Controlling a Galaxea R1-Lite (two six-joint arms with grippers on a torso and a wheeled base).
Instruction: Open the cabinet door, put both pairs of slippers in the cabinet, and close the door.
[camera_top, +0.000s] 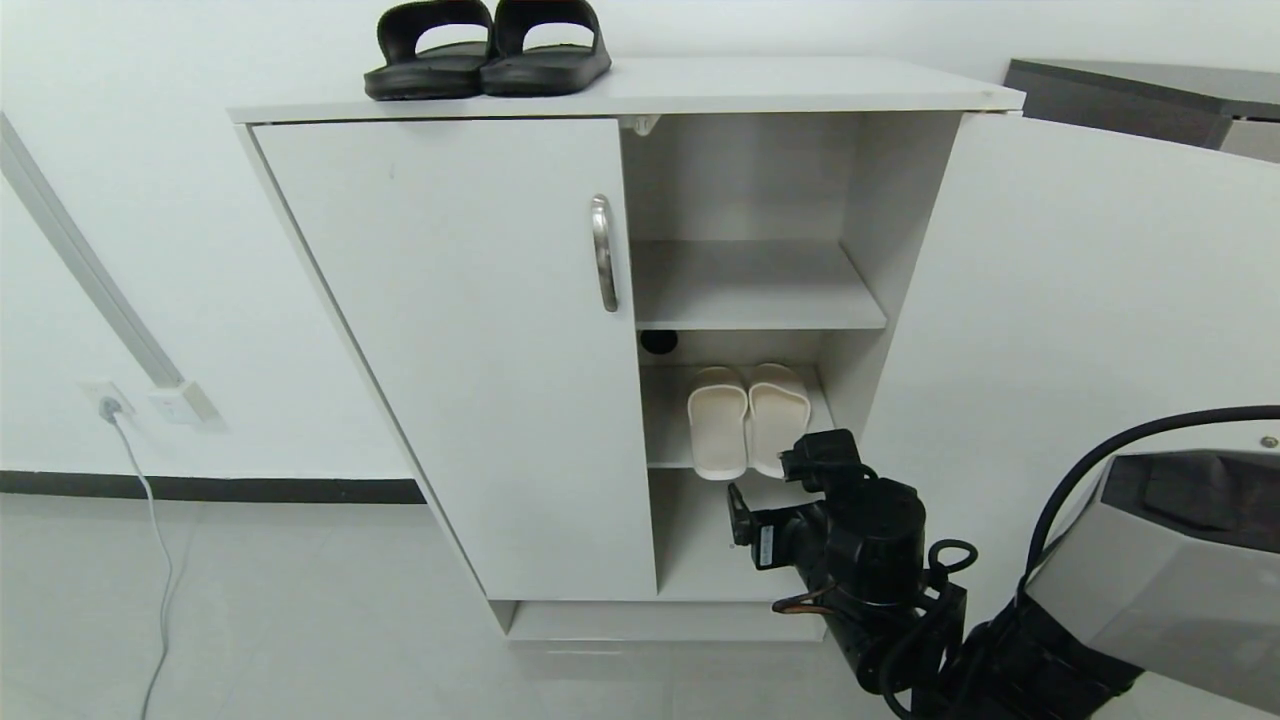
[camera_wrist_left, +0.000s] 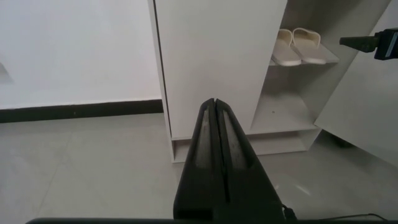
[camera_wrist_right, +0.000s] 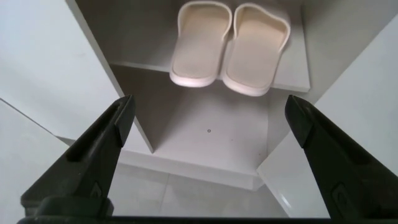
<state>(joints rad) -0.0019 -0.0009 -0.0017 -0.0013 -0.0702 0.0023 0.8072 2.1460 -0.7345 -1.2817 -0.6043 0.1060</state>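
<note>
The pair of cream foam slippers (camera_top: 748, 420) lies on the middle shelf (camera_top: 662, 420) of the white wooden cabinet (camera_top: 800, 85). The pair of black rubber slippers (camera_top: 487, 50) waits on top. The right pincer (camera_top: 778, 482) hangs released and empty before the shelf, and the left pincer (camera_wrist_left: 213, 106) is clenched on nothing. Next, rise clear of the open white door (camera_top: 1080, 300) and pinch both black slippers at their touching inner edges.

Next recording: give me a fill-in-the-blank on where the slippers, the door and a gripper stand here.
The white slippers lie on the ___ shelf of the cabinet.
The black slippers sit on ___ of the cabinet.
The right door stands ___.
The left gripper is ___, with nothing in it.
Missing words: middle; top; open; shut.
</note>
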